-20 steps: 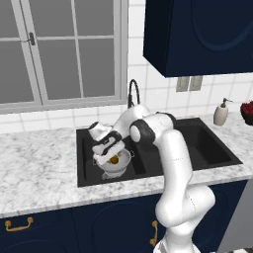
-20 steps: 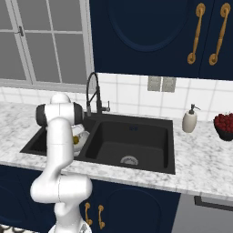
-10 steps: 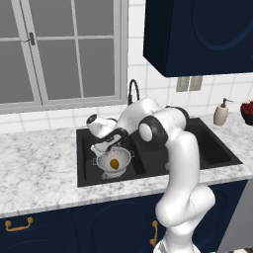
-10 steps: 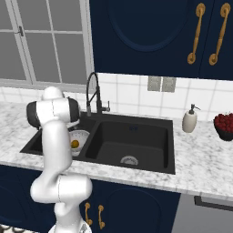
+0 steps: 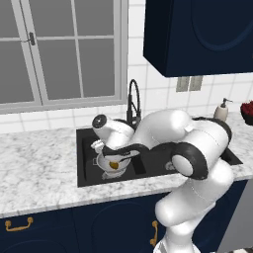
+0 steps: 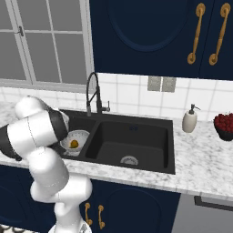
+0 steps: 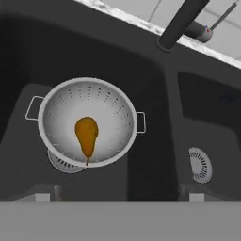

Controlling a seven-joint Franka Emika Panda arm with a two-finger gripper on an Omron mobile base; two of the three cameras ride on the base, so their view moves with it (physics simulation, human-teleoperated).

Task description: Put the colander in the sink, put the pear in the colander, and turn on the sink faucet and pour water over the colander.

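The white-silver colander (image 7: 87,121) stands in the left basin of the black sink (image 7: 28,56), partly over its drain. The golden-brown pear (image 7: 86,134) lies inside the colander (image 5: 111,165), stem toward me. My gripper (image 7: 117,196) hangs open above the colander with nothing between its fingertips (image 7: 43,196). From the left base view the gripper (image 5: 116,152) sits just over the bowl's rim. In the right base view the colander (image 6: 75,139) and pear (image 6: 74,144) peek past my arm. The black gooseneck faucet (image 5: 132,101) rises behind the divider. Water is out of view.
The right basin (image 6: 136,141) has a round silver drain (image 7: 200,164). A white soap dispenser (image 6: 189,119) and a dark bowl of red fruit (image 6: 224,125) stand on the marble counter at the right. Dark upper cabinets hang above; a window is behind the left counter.
My hand has lifted up out of the colander and its jaws have spread wider. The pear stays lying in the colander. My elbow has swung out toward the front.
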